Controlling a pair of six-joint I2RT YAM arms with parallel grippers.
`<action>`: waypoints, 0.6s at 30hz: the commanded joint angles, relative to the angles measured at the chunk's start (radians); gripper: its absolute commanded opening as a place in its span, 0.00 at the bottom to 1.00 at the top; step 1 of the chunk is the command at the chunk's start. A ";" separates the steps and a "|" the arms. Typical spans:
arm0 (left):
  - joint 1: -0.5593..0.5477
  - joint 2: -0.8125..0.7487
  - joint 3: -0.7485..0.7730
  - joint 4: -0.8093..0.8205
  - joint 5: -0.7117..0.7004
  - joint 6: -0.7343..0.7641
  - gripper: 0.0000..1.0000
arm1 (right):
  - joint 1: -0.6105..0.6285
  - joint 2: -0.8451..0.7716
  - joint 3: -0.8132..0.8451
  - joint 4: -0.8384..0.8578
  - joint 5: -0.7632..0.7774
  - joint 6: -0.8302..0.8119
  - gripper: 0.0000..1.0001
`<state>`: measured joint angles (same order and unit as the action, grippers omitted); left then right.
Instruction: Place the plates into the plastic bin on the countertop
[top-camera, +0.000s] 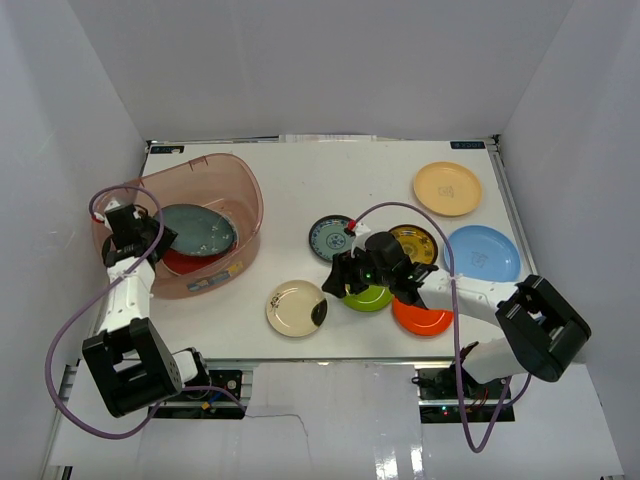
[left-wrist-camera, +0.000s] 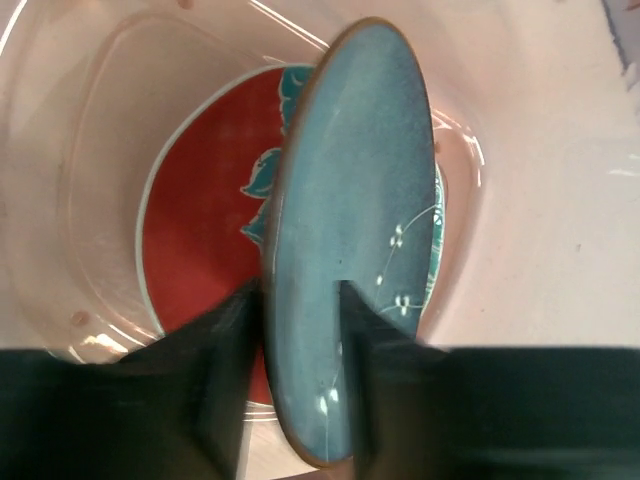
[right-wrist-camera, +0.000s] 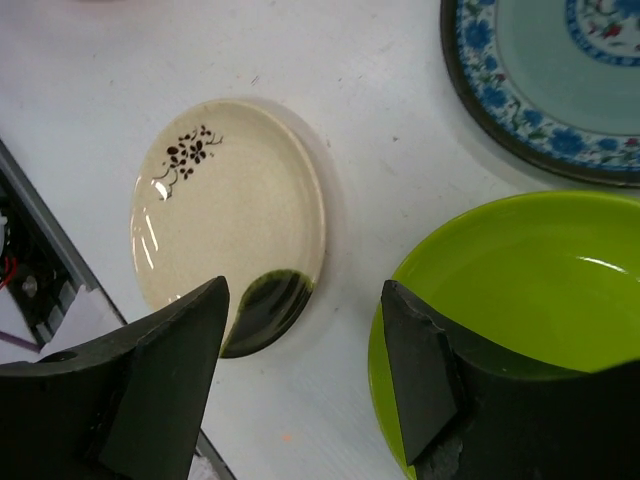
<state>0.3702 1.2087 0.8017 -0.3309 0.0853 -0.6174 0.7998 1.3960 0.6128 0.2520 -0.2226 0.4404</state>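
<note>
Between left jaws: teal plate, in bin (clamped or slack, cannot tell); right jaws apart, green plate rim beside one.

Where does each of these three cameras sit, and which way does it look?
Top: above and behind the arms, looking down on the countertop, bin and plates; both arms show.
Left wrist: on the left arm, looking into the bin; its fingers flank the teal plate over the red plate.
Right wrist: on the right arm, looking down at the cream plate and green plate; its fingers show.
Shared: top and left wrist, the teal plate; top and right wrist, the cream plate and green plate.
</note>
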 joint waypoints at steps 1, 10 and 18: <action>-0.001 -0.038 -0.016 0.056 0.013 0.016 0.51 | -0.002 -0.017 0.077 -0.026 0.109 -0.064 0.68; -0.001 -0.087 -0.027 -0.039 -0.062 0.044 0.98 | -0.181 -0.064 0.166 -0.089 0.129 -0.085 0.60; -0.033 -0.077 -0.039 -0.046 -0.205 0.065 0.98 | -0.567 -0.046 0.218 -0.085 0.265 -0.042 0.49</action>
<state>0.3603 1.1553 0.7654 -0.4019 -0.0414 -0.5804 0.3439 1.3384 0.7792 0.1612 -0.0719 0.3878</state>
